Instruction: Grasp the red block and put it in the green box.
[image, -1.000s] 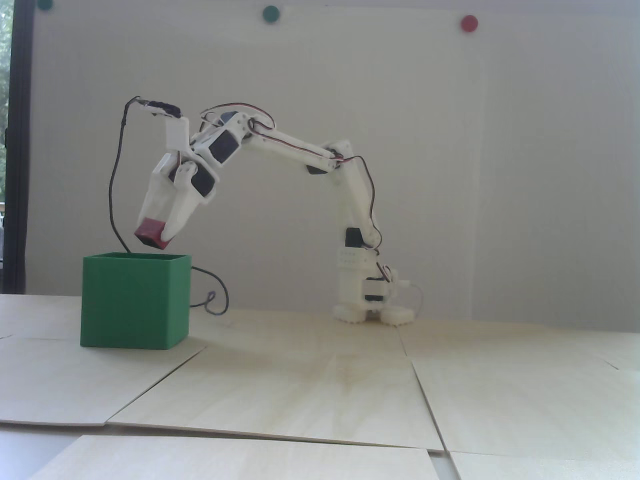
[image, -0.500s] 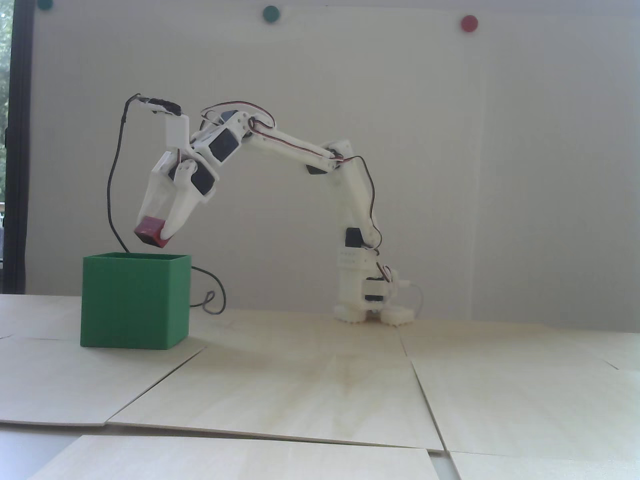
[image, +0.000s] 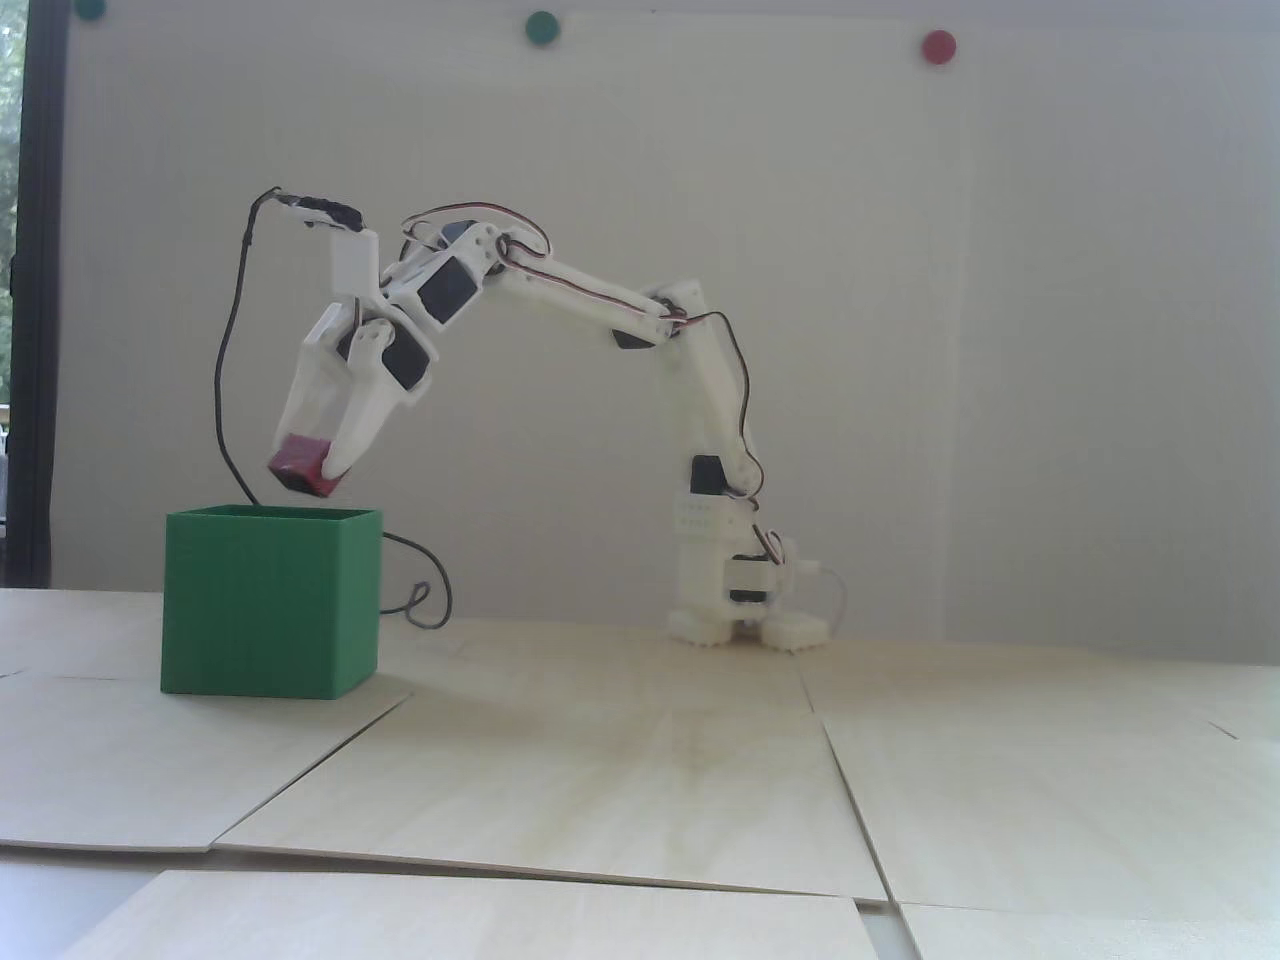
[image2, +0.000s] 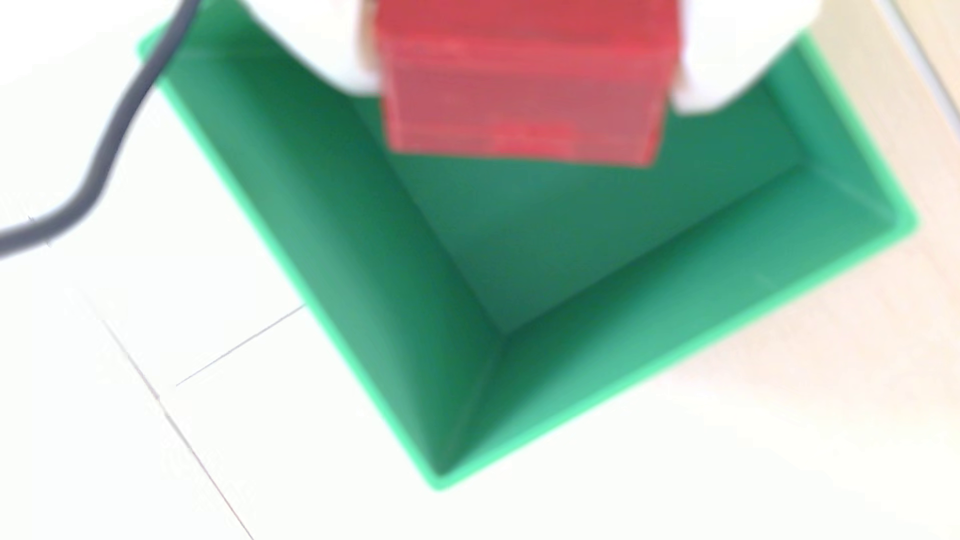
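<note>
Claw (image: 312, 470) grips tilted red block (image: 298, 463) above green box (image: 270, 600).

The wrist view is blurred throughout, its top edge cutting off the red block (image2: 524, 88).

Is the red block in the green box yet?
Out. The claw holds the red block above the green box rim.

White printed arm (image: 560, 285), black servos, red and black cables, pale tapered jaws
</note>
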